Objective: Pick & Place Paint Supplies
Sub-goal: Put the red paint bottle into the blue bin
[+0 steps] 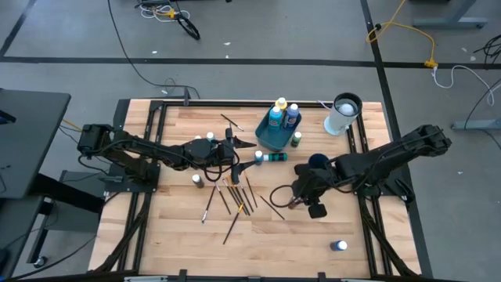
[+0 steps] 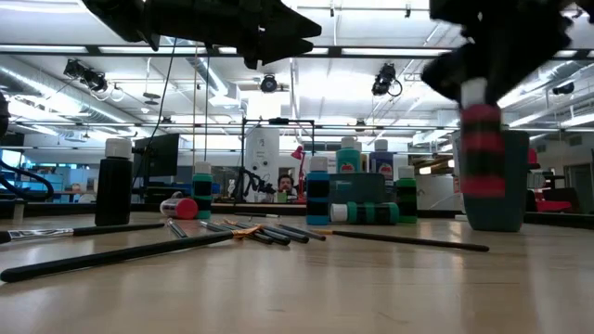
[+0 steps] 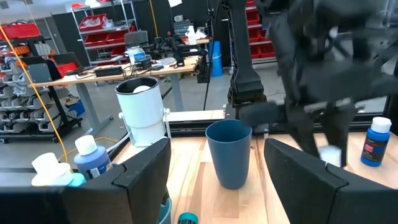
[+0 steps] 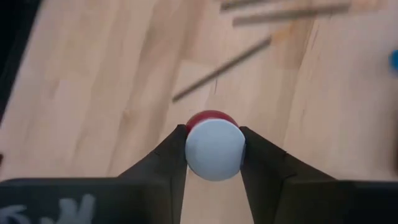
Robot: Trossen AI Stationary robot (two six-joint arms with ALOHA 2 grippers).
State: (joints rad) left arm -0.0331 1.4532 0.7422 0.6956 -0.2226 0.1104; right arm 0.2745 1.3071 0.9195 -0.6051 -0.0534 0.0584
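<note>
Red bottle [image 4: 213, 148], white-capped, pinched at the cap between right gripper [image 4: 213, 152] fingers, just off the table near the blue cup [image 1: 317, 163]. Keep upright, lift straight, clear the brushes [image 1: 235, 196]. Left gripper [image 3: 214, 168] spread wide, waiting.

My right gripper [image 4: 212, 152] points down at a slant over the desk's right-centre, its fingers [image 4: 163, 163] pressed against both sides of a red bottle [image 4: 214, 148]. My right arm reaches in from the right edge, elbow bent. My left gripper [image 3: 214, 180] hangs mid-desk, fingers spread wide, arm stretched in from the left.
</note>
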